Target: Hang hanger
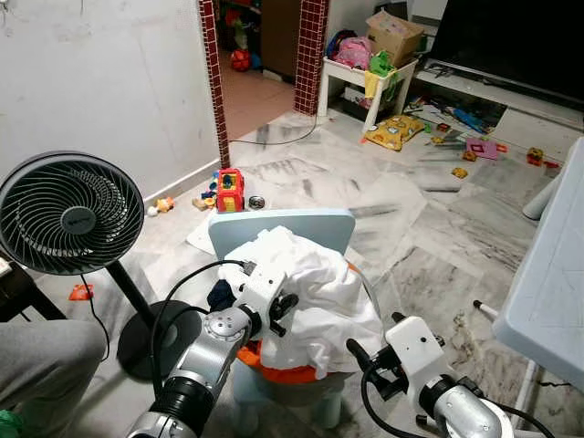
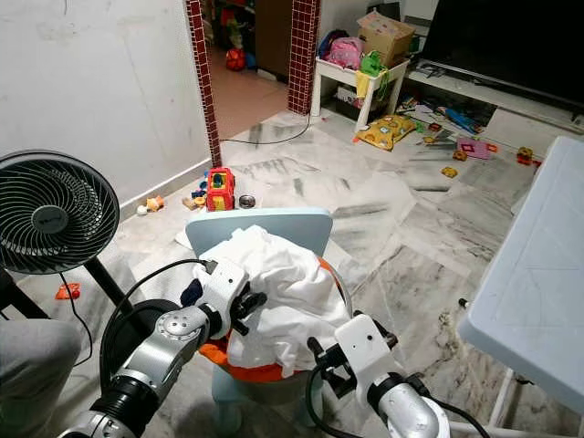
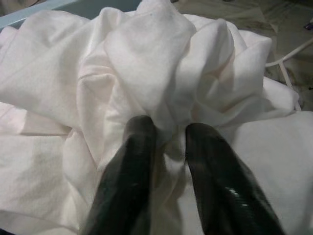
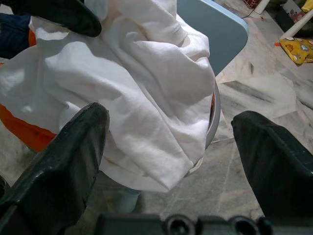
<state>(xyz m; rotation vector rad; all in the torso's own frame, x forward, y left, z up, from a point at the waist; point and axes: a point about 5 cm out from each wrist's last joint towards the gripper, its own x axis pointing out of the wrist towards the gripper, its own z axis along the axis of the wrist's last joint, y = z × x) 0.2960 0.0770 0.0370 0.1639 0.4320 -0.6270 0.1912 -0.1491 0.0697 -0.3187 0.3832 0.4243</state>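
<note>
Centrally in the head frames, the left gripper [image 3: 168,147] pinches a fold of crumpled white cloth [image 1: 310,283] heaped on a small pale-blue plastic chair [image 1: 283,228]. Lower right, the right gripper [image 4: 166,142] hovers spread wide beside it, grasping nothing.

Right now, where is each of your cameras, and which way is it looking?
Left eye view: on my head, looking down at the white cloth on the blue chair; both arms show.
Right eye view: beside it, same scene.
Left wrist view: on the left wrist, along the left gripper pinching the cloth.
Right wrist view: on the right wrist, along the open right gripper toward the cloth.
All share the cloth.
</note>
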